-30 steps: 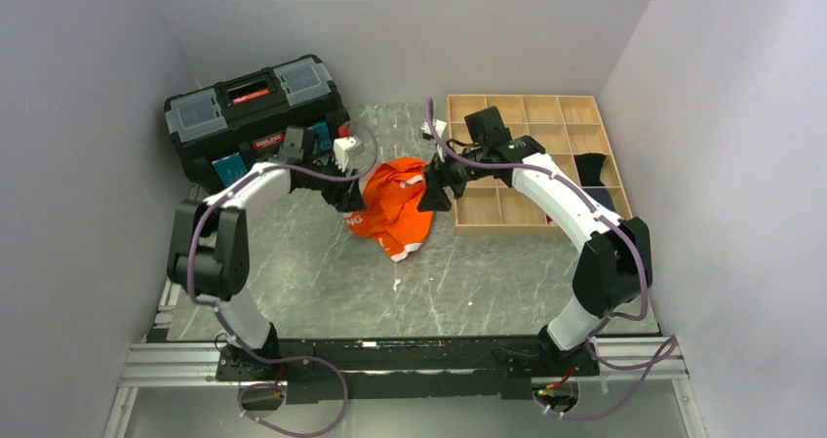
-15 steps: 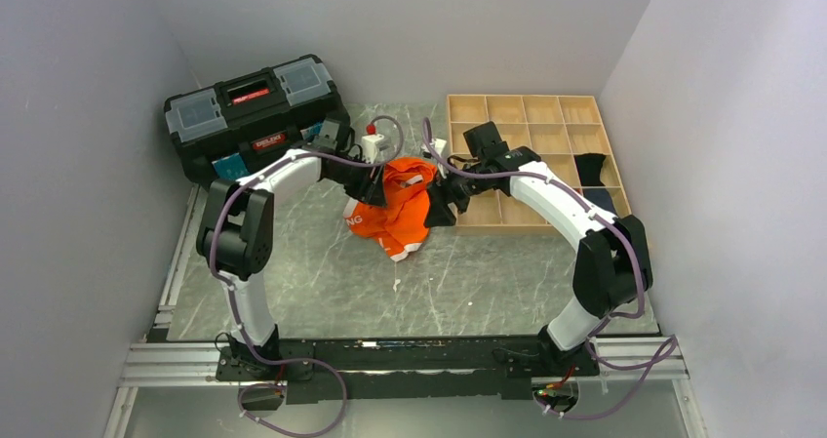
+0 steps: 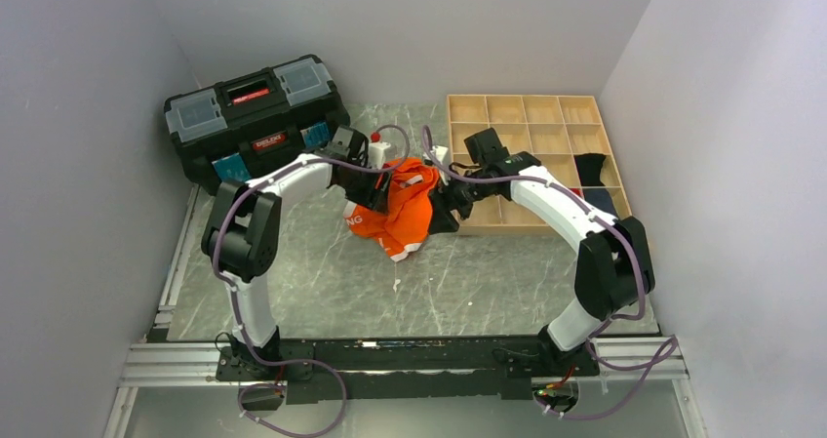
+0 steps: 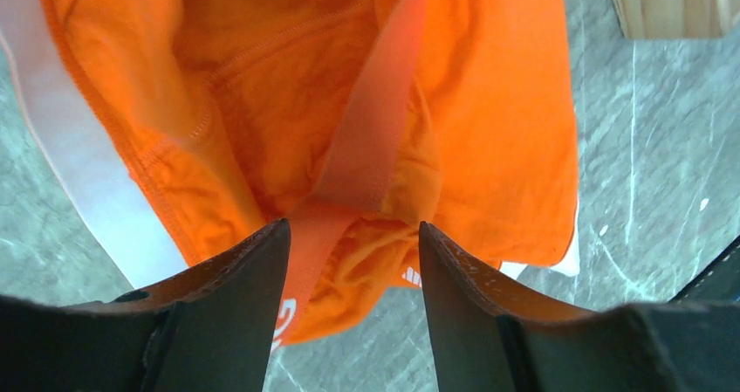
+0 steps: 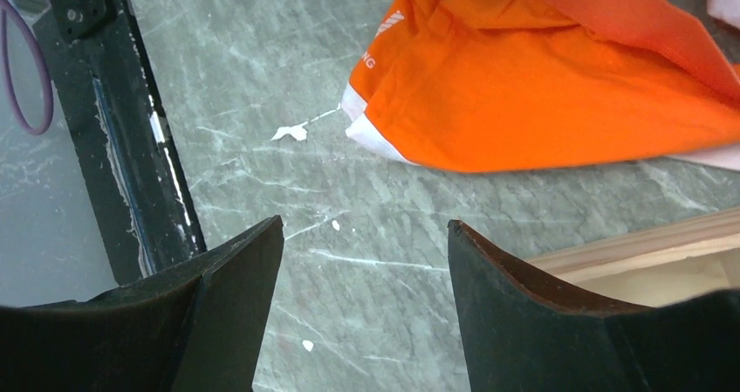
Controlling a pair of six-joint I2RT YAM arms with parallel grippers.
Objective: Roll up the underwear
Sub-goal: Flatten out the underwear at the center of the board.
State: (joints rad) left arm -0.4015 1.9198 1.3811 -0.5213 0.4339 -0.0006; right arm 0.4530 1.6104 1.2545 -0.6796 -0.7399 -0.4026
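**Underwear bunched just beside the wooden tray, both grippers at it**

On the table (image 3: 322,282), just beside the wooden tray's (image 3: 546,98) left wall, the underwear (image 3: 395,214) lies crumpled and not yet rolled. The left gripper (image 4: 353,230), on the side away from the tray, straddles a fold with its jaws apart, likely lining up a grasp. The right gripper (image 5: 365,226), tray-side, gapes wide over bare stone and holds nothing.

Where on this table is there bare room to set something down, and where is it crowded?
Bare: the table stretch bordered by the underwear, both arms and the near rail; also a narrow back gap between the toolbox and the wooden tray. Crowded: the middle, where the left pincer and right pincer flank the underwear.
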